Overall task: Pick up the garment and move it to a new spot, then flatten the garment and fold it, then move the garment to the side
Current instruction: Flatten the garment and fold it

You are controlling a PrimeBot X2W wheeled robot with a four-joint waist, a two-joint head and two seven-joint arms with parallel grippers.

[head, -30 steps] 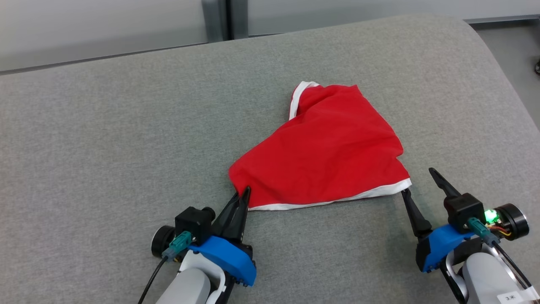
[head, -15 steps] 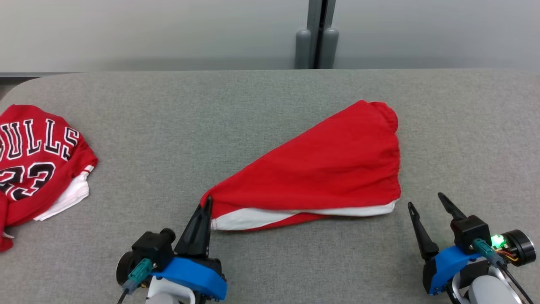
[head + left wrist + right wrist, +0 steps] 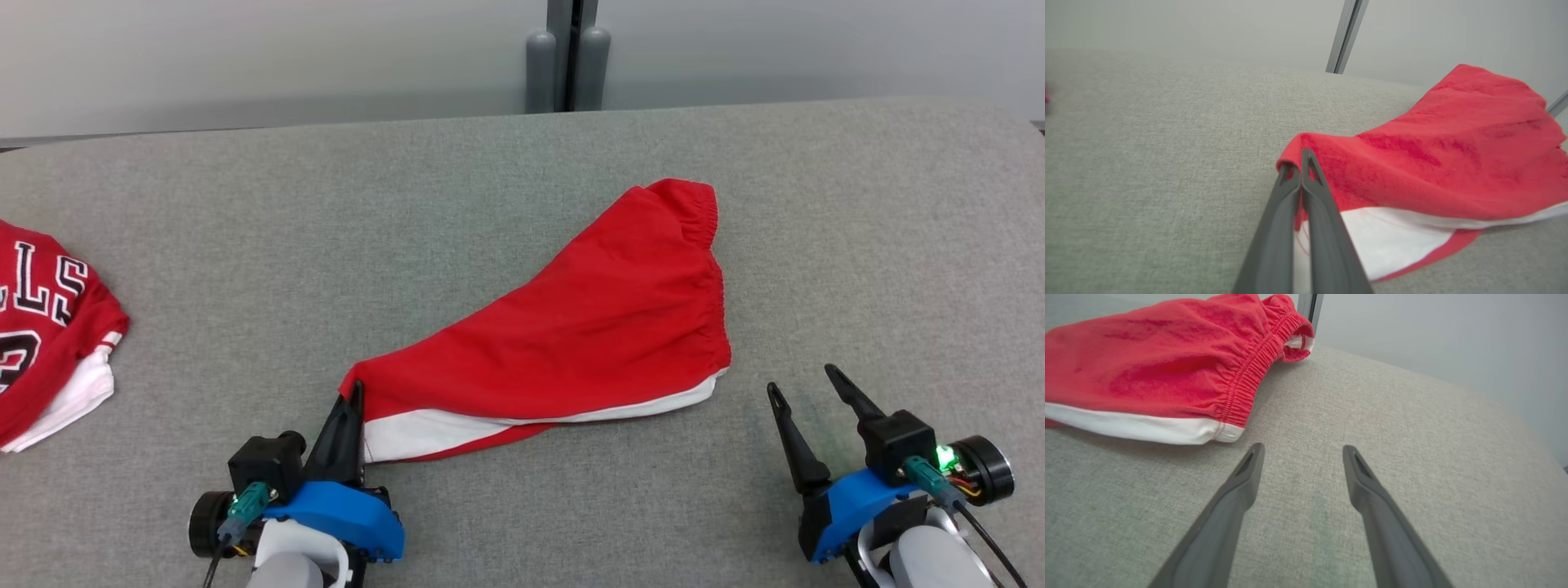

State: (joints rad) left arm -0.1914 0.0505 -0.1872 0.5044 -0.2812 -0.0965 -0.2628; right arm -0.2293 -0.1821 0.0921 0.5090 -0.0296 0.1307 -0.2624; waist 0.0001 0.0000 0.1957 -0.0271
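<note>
The garment [image 3: 588, 327] is a pair of red shorts with white trim, lying stretched across the grey padded table [image 3: 457, 204]. My left gripper [image 3: 354, 394] is shut on the garment's lower left corner; the left wrist view shows the two fingers pressed together on the red cloth [image 3: 1412, 151] at its gripper [image 3: 1299, 157]. My right gripper [image 3: 802, 381] stands open just right of the garment's elastic waistband end, apart from it. In the right wrist view the waistband [image 3: 1249, 371] lies up and left of the open gripper [image 3: 1302, 451].
A red and white jersey [image 3: 45, 335] with black lettering lies at the table's left edge. A grey wall with a vertical post [image 3: 566, 57] runs behind the table. Bare grey fabric lies between the jersey and the garment and to the right of the right gripper.
My left gripper shut on the garment's corner. The camera turned left, bringing the jersey into view. The garment was dragged left and stretched out into a long wedge.
</note>
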